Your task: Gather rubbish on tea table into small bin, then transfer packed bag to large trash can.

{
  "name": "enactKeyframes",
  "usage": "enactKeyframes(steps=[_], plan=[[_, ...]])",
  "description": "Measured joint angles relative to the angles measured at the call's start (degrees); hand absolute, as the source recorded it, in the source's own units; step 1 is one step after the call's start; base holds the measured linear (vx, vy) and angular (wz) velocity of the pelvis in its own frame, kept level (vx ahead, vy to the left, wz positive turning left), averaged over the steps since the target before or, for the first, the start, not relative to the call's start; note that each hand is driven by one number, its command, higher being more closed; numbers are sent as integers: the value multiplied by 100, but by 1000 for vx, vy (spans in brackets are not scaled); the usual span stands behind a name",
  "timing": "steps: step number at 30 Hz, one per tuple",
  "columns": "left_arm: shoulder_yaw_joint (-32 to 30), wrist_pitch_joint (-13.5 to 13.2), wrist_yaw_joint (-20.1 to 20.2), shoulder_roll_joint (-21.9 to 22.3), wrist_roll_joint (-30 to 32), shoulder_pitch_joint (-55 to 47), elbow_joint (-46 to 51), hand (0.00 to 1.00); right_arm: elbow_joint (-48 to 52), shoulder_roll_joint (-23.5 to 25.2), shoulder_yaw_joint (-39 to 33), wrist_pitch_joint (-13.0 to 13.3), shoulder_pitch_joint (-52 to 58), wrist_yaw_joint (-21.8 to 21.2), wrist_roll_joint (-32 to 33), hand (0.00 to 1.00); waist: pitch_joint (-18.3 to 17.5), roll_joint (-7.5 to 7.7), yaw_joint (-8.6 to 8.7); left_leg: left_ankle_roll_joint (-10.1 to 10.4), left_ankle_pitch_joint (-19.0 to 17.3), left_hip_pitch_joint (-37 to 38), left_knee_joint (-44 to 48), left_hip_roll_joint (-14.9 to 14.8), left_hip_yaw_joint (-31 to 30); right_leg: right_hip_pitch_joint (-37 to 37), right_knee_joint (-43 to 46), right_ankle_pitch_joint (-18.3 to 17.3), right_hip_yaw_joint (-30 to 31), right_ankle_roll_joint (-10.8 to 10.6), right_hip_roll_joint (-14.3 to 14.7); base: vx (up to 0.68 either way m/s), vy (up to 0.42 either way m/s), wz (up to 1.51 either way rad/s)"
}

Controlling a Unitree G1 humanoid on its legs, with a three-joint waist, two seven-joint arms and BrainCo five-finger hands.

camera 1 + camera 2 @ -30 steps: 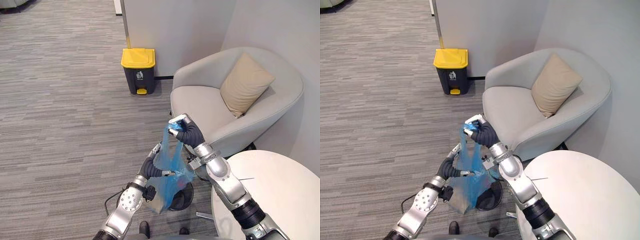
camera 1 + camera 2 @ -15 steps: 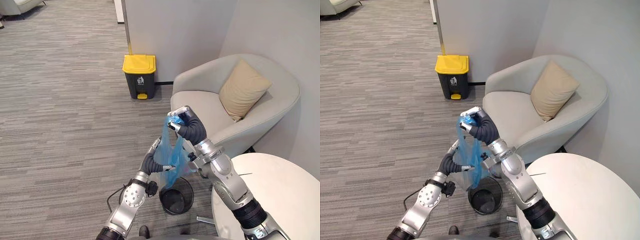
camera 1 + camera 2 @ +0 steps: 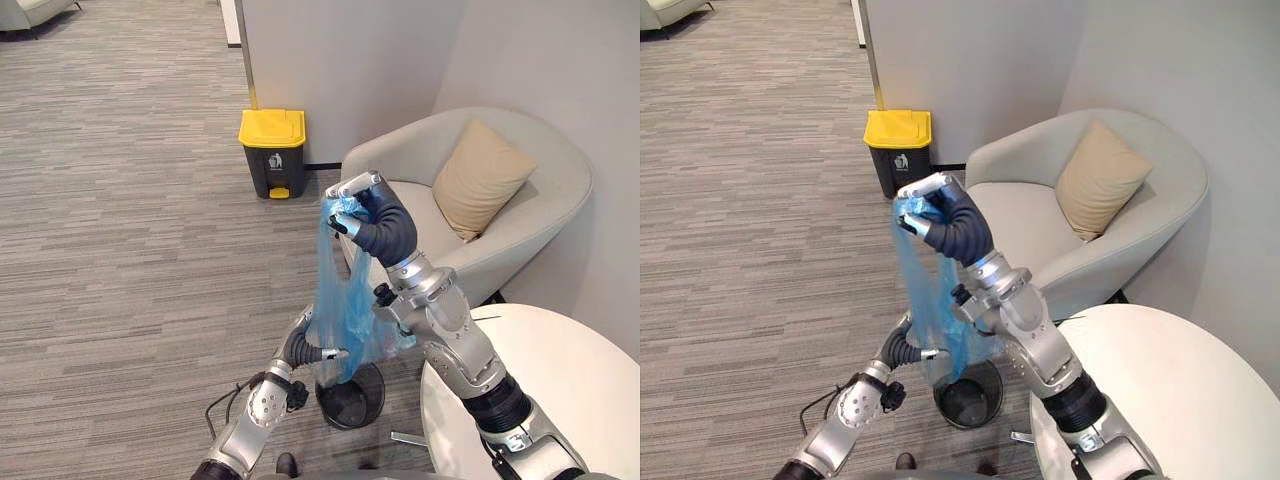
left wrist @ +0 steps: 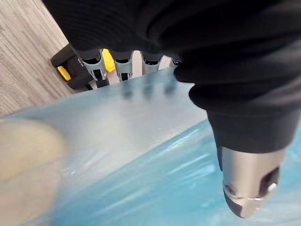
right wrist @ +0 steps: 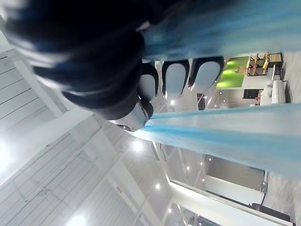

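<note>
A blue plastic bag (image 3: 343, 300) hangs stretched long above the small black bin (image 3: 350, 396) on the carpet. My right hand (image 3: 370, 218) is shut on the bag's gathered top, high in front of the armchair. Low on the bag's left side is my left hand (image 3: 308, 346). In the left wrist view its fingers (image 4: 101, 66) lie straight against the blue film (image 4: 141, 155), with the thumb (image 4: 247, 183) on the near side. The large trash can (image 3: 272, 150), dark with a yellow lid, stands shut by the wall beyond.
A light grey armchair (image 3: 520, 235) with a tan cushion (image 3: 482, 178) stands right of the bag. The round white tea table (image 3: 560, 400) is at lower right. Grey carpet (image 3: 120, 220) runs open between the small bin and the yellow-lidded can.
My right hand has risen with the bag's top, stretching the bag higher above the small bin. My left hand stays low against the bag's side.
</note>
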State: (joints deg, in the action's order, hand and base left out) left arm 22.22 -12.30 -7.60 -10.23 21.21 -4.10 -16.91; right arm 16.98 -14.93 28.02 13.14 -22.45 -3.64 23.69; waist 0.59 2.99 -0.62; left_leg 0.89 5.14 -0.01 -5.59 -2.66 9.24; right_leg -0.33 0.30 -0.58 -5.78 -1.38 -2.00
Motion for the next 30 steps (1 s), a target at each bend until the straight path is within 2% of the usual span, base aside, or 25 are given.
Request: enactKeyframes(steps=[6, 9, 16, 23, 26, 30], plan=[[381, 15, 7, 8, 390, 81, -637, 0, -454, -46, 176, -5, -34, 105, -415, 100, -28, 41, 56, 0, 3, -10, -5, -38, 98, -3, -66, 96, 108, 22, 42, -11, -5, -10], [551, 64, -24, 156, 432, 421, -1214, 0, -509, -45, 279, -64, -34, 113, -407, 100, -29, 43, 125, 0, 3, -12, -31, -44, 97, -6, -68, 113, 111, 29, 47, -11, 0, 0], [755, 77, -142, 242, 475, 658, -1500, 0, -508, -20, 415, -66, -35, 92, -289, 100, -31, 47, 164, 2, 5, -14, -29, -52, 104, -12, -77, 128, 133, 30, 60, -1, 0, 0], [753, 89, -294, 266, 468, 623, -1370, 0, -492, 180, 796, -72, -340, 79, 108, 100, -31, 47, 137, 3, 4, -19, -4, -65, 104, 1, -125, 146, 134, 52, 89, 0, 0, 0], [658, 335, -272, 315, 419, 467, -728, 0, -407, 450, 830, -71, -400, 103, 171, 100, -31, 46, 133, 3, 4, -18, -16, -40, 102, 2, -124, 143, 130, 48, 91, 0, 0, 0], [441, 459, -385, 536, 419, 426, -318, 0, -345, 863, 859, -71, -401, 107, 294, 100, -31, 46, 125, 2, 4, 4, -29, -22, 90, 18, -93, 130, 112, 30, 84, 0, 0, 0]])
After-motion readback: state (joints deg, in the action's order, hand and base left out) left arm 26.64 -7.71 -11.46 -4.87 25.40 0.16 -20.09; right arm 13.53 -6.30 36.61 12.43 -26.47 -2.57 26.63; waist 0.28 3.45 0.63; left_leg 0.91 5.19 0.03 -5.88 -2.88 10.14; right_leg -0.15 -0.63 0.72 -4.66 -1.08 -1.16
